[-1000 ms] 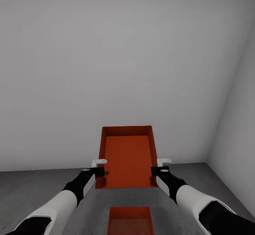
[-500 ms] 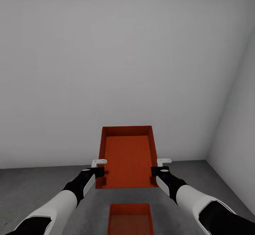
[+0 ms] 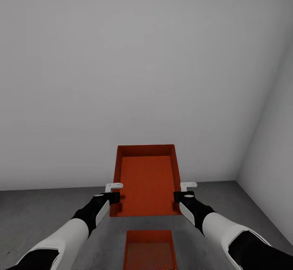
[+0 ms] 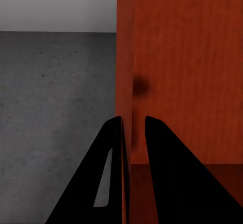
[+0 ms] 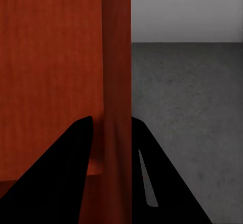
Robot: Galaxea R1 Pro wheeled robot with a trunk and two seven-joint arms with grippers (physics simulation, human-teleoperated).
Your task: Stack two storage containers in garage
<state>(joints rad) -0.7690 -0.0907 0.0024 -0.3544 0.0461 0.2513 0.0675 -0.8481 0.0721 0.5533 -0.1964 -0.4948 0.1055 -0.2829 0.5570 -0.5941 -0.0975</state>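
I hold one orange-red storage container point(image 3: 147, 180) level in the air between both arms, its open top facing up. My left gripper point(image 3: 114, 197) is shut on its left wall and my right gripper point(image 3: 181, 196) is shut on its right wall. The left wrist view has that thin wall point(image 4: 126, 82) pinched between two dark fingers point(image 4: 114, 183); the right wrist view has the other wall point(image 5: 116, 82) clamped the same way. The second storage container point(image 3: 148, 249) rests on the grey concrete floor point(image 3: 40, 213) of the garage, directly below and nearer to me than the held one.
A plain white wall point(image 3: 122, 79) stands close ahead, meeting another white wall point(image 3: 276, 140) in a corner at the right. Bare speckled concrete point(image 4: 50, 107) spreads on both sides of the containers.
The view has shifted: the container on the floor sits slightly higher in the picture and the floor line has risen. The held container and both arms keep their place.
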